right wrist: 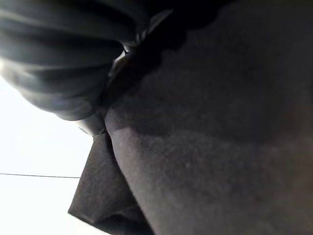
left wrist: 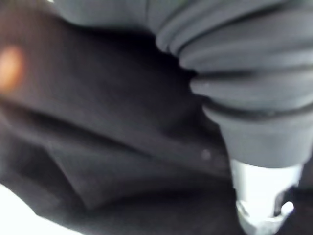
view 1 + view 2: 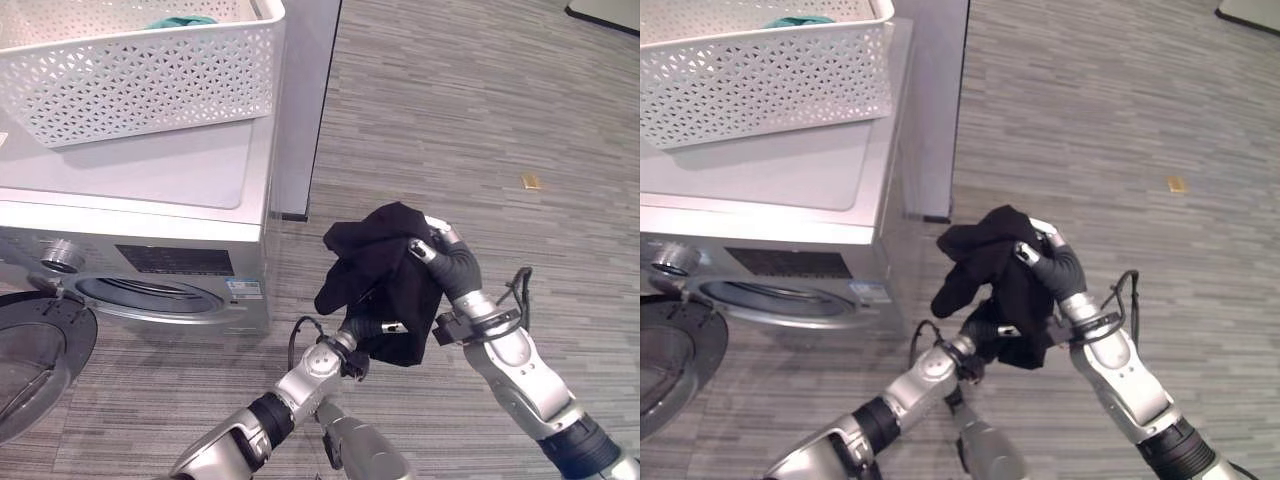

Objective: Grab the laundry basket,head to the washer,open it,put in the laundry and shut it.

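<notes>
1 black garment [image 3: 385, 270] | right hand [image 3: 452, 262] fingers grasping it | left hand [image 3: 372, 330] fingers mostly hidden, cannot tell | 1 white basket [image 3: 150, 80] on 1 washer [image 3: 150, 215]

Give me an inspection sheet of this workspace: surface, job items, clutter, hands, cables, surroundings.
Surface: grey striped floor; flat top of the washer.
Job's things: white perforated laundry basket on the washer top, something teal inside; washer door swung open, drum opening exposed; black garment held bunched above the floor, to the right of the washer.
Clutter: small yellowish scrap on the floor.
Hands: right hand curled on the garment's upper edge; left hand at the garment's lower part, fingers mostly hidden.
Cables: nothing seen apart from the robot's own.
Surroundings: grey panel to the right of the washer; dark-edged object at the far corner.
</notes>
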